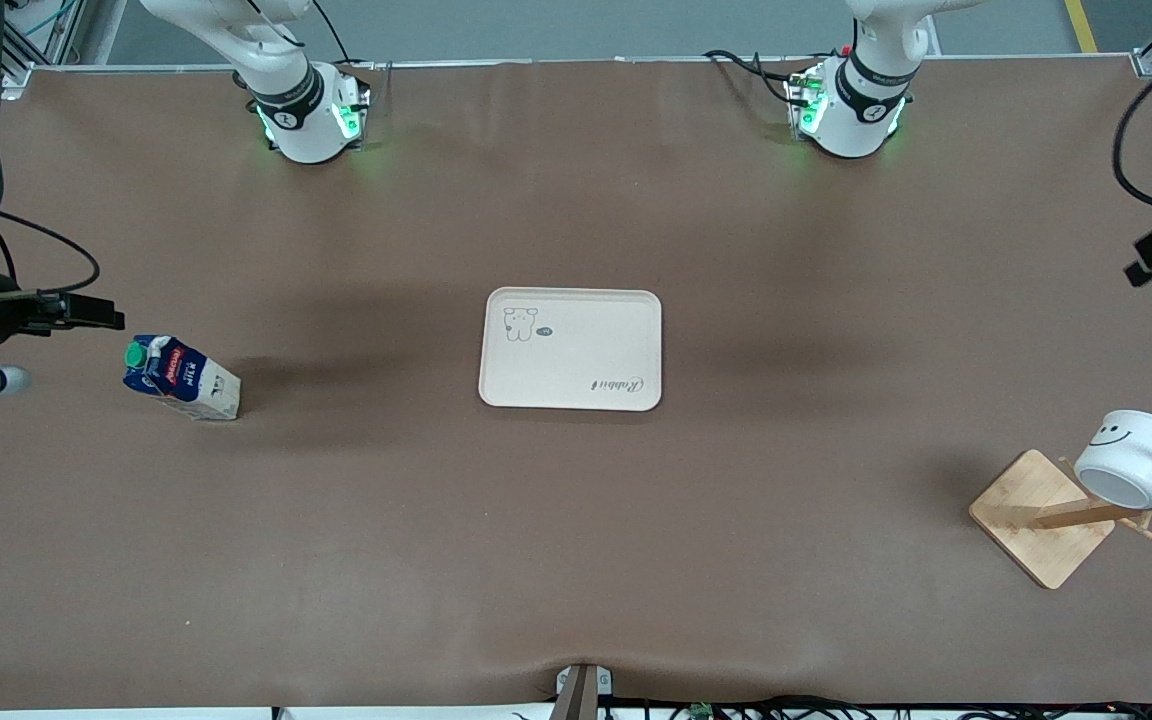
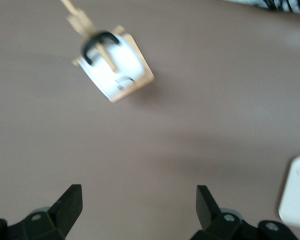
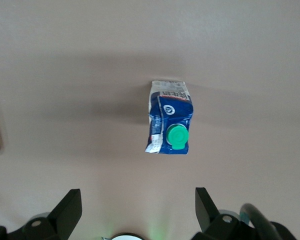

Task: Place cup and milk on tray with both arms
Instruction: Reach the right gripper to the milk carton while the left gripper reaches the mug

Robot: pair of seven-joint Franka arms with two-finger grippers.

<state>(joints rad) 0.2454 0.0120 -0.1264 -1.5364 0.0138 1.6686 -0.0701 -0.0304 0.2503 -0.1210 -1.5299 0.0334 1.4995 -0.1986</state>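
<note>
Both hands gape wide and hold nothing: the right hand (image 3: 135, 210) hangs over the milk (image 1: 181, 378), lettered "MILK", standing at its arm's end of the desk (image 1: 576, 560). The left hand (image 2: 139, 212) hovers near the cup (image 1: 1131, 458), hung on a wooden rack (image 1: 1046, 515). The tray (image 1: 572, 350), mid-desk, reads "Happy".

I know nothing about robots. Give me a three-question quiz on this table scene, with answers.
1. True or false: the milk already stands on the tray.
2. Where is the cup? A) on the tray B) hanging on the wooden rack C) in a tool
3. Fill in: the left tool and the right tool are both ____.

Key: 1 false; 2 B; 3 open, holding nothing.
</note>
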